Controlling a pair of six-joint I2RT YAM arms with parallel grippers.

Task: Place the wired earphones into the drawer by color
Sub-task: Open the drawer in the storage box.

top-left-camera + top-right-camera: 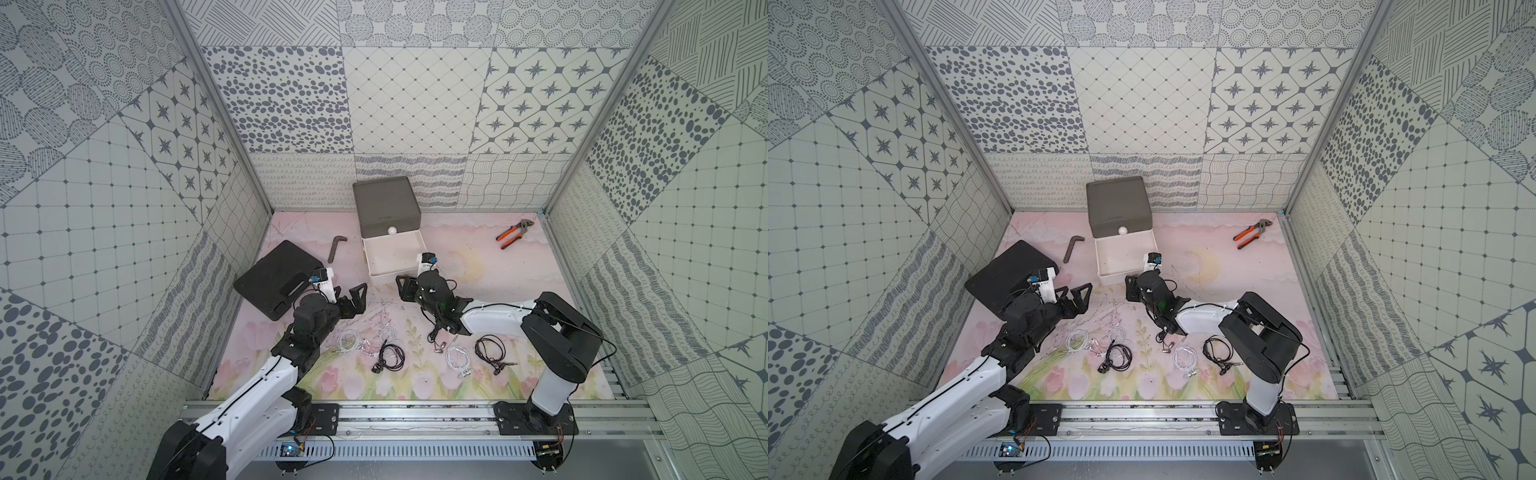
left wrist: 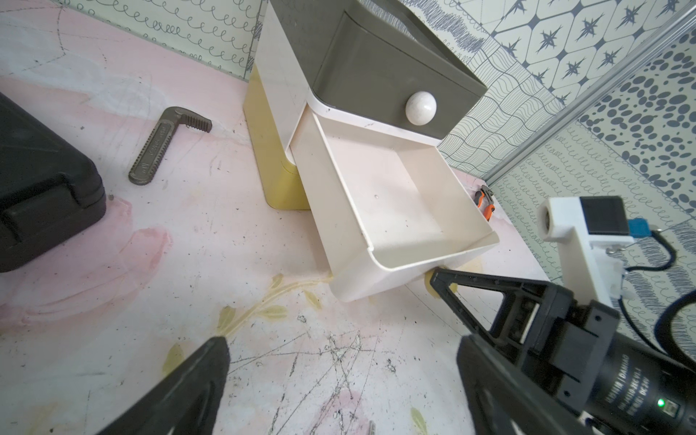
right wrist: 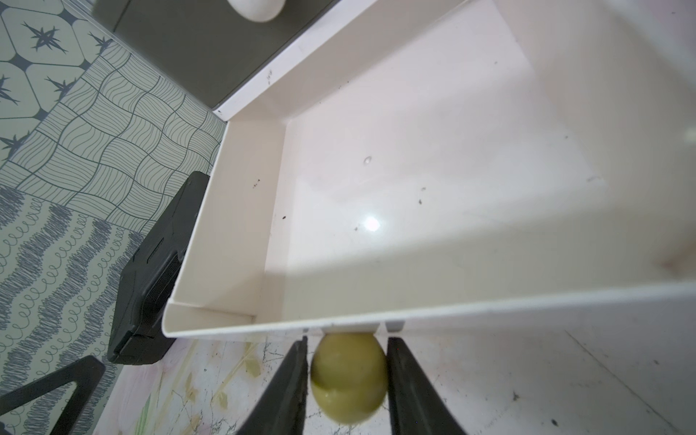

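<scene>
While the left gripper [image 1: 355, 294] gapes, the right gripper [image 3: 348, 341] flanks a glossy ball knob [image 3: 348, 376], grip unclear.

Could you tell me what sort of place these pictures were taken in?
Most likely a robot test cell rather than a home: the left arm and right arm bolted to an aluminium rail, patterned panel walls closing in three sides, and a printed floral mat strewn with props such as pliers.

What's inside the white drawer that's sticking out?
The white drawer looks empty: just its bare floor with a few tiny dark specks and a shiny spot of light. Its back part, tucked under the grey drawer, is covered, so that bit can't be seen.
</scene>
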